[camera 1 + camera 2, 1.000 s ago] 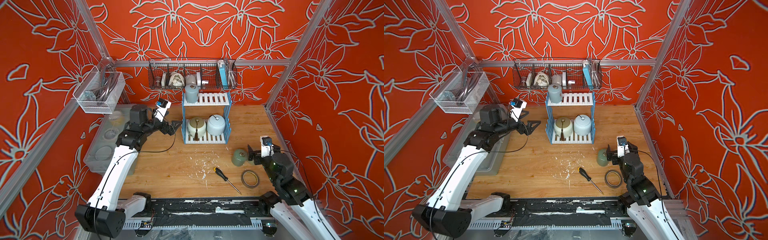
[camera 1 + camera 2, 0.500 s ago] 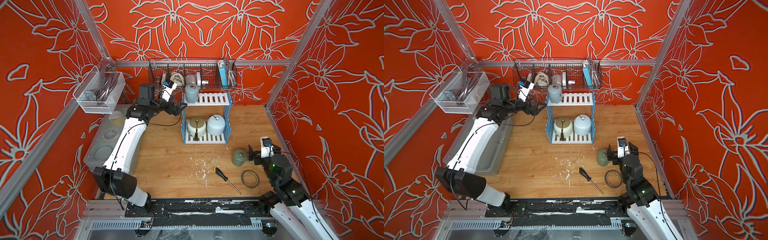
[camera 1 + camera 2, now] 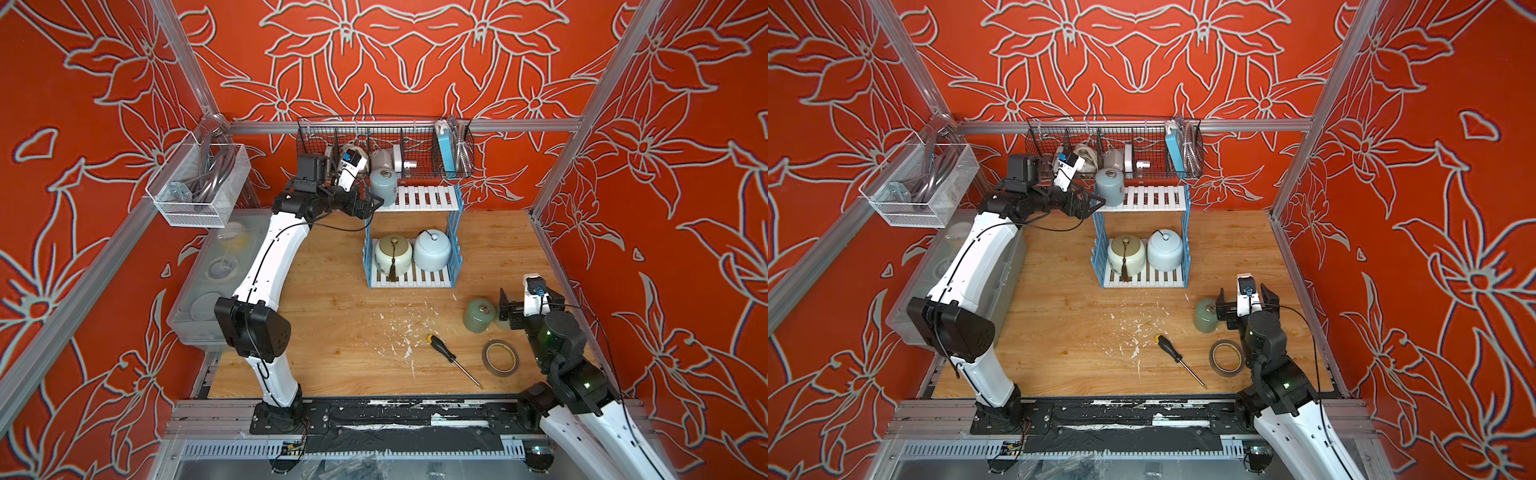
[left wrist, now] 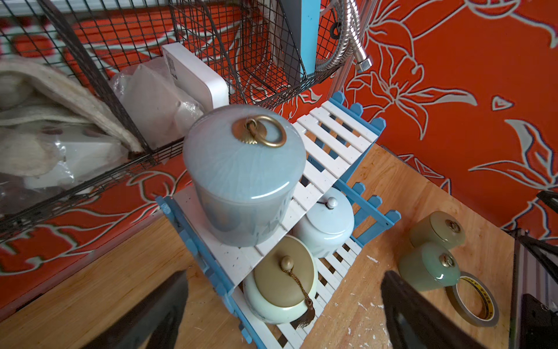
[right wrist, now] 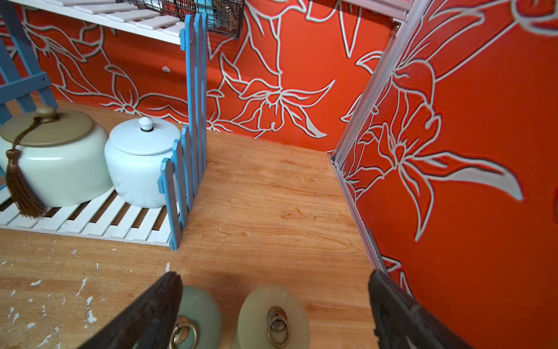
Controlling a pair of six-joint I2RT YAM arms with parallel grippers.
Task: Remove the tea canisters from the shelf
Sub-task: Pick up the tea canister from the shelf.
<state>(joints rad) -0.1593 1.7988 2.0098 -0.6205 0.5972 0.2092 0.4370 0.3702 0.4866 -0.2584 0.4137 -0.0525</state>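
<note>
Shelf (image 3: 428,198) stood at the table's (image 3: 332,345) 12 o'clock. Grey-blue canister (image 3: 383,188) sat on the top board's 9 o'clock end. Left gripper (image 3: 371,206), spread wide and empty, was at its 9 o'clock. Cream canister (image 3: 393,254) and pale blue-white canister (image 3: 432,250) occupied the lower board. Sage green canister (image 3: 480,314) and yellow-green canister (image 5: 273,314) stood at 4 o'clock. Right gripper (image 5: 275,273) hovered wide above, gripping neither.

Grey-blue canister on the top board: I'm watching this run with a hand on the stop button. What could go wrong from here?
The grey-blue canister stands at the end of the shelf's top board; if the open left gripper bumps it instead of straddling it, it may topple off.
The black wire basket hangs close behind it, so a lift might snag there.
A sideways push could slide the whole shelf.
</note>
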